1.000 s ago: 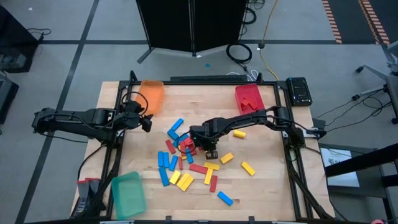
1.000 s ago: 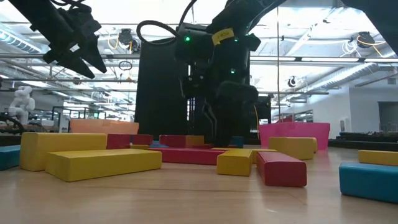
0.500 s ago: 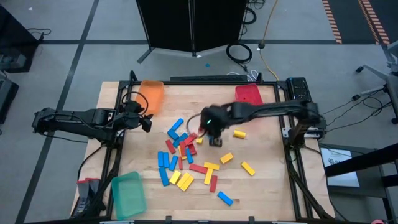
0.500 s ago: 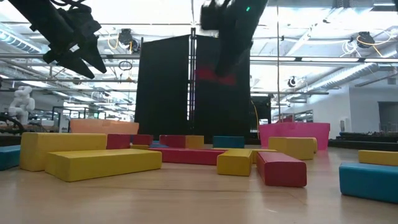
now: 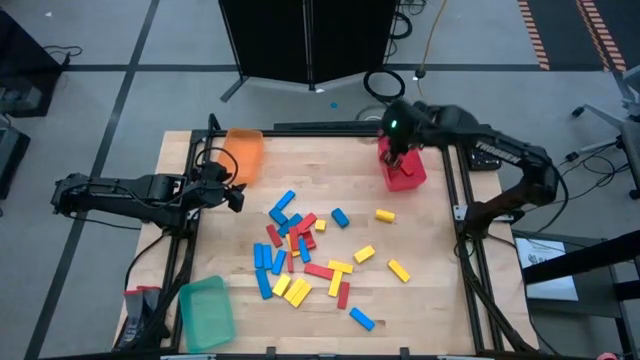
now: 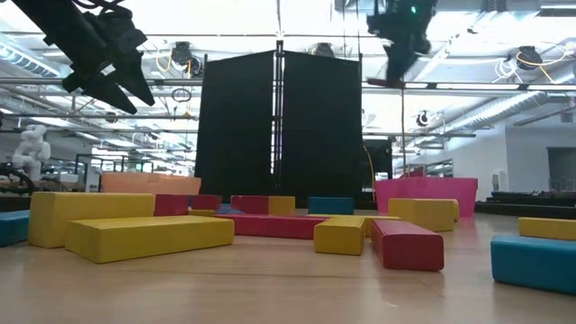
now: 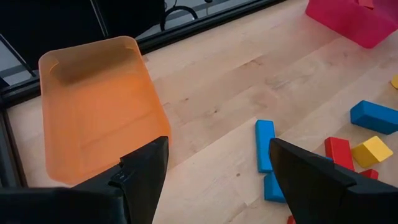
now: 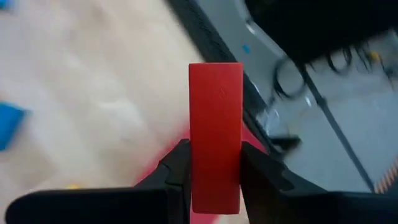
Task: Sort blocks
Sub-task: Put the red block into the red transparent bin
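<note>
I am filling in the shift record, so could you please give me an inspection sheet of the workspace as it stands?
Surface: pale wooden table in a black frame, no spills seen.
Job's things: small red, blue and yellow rectangular blocks scattered mid-table; one red block is gripped above the red plastic tray.
Clutter: orange plastic tray at the far left corner, holding nothing; green plastic tray at the near left corner.
Hands: right hand shut on the red block over the red plastic tray; left hand open, waiting near the orange plastic tray.
Cables: coiled black cable and yellow cable on the floor beyond the table.
Surroundings: black panel behind the table.
</note>
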### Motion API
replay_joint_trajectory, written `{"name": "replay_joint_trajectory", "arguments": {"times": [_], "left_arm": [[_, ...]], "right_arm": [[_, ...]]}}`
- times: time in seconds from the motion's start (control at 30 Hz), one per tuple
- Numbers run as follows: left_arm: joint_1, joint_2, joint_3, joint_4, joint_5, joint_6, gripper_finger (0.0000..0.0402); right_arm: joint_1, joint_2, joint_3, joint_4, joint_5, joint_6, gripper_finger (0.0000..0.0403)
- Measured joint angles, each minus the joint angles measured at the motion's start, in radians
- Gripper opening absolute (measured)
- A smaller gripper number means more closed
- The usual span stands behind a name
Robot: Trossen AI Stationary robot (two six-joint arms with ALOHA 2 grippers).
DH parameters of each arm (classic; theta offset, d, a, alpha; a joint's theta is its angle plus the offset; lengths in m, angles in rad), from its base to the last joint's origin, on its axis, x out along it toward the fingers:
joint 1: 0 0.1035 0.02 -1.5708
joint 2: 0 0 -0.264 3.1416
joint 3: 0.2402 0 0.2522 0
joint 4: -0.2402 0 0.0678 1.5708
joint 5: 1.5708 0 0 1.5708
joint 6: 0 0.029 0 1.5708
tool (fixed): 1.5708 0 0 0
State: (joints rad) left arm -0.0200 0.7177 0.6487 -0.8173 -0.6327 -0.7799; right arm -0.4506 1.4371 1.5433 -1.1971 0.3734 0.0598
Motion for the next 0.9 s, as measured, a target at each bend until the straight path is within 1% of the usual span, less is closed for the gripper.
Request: {"name": "replay_joint_trajectory", "arguments": {"times": [0.13,0.27,0.37,0.43,0.57,0.77,0.9], "left_arm": [[0.0,0.0,0.0,0.0,0.0,0.0,0.0285],[0.0,0.0,0.0,0.0,0.0,-0.009,0.0285],[0.0,0.0,0.0,0.0,0.0,-0.025,0.0285],[0.0,0.0,0.0,0.0,0.0,-0.026,0.0285],[0.0,0.0,0.0,0.0,0.0,-0.026,0.0285],[0.0,0.0,0.0,-0.001,0.0,-0.026,0.0285],[0.0,0.0,0.0,-0.001,0.0,-0.026,0.0285]], "right_arm": [[-0.154,0.006,0.0,-0.006,-0.008,0.013,0.0081],[-0.273,0.032,-0.027,0.02,-0.022,0.04,0.0081],[-0.331,0.033,-0.103,0.111,-0.118,0.062,0.0081],[-0.351,0.034,-0.163,0.153,-0.144,0.076,0.0081],[-0.367,0.034,-0.285,0.24,-0.152,0.099,0.0081],[-0.367,0.034,-0.49,0.405,-0.248,0.168,0.0081],[-0.368,0.034,-0.564,0.456,-0.261,0.191,0.0081]]}}
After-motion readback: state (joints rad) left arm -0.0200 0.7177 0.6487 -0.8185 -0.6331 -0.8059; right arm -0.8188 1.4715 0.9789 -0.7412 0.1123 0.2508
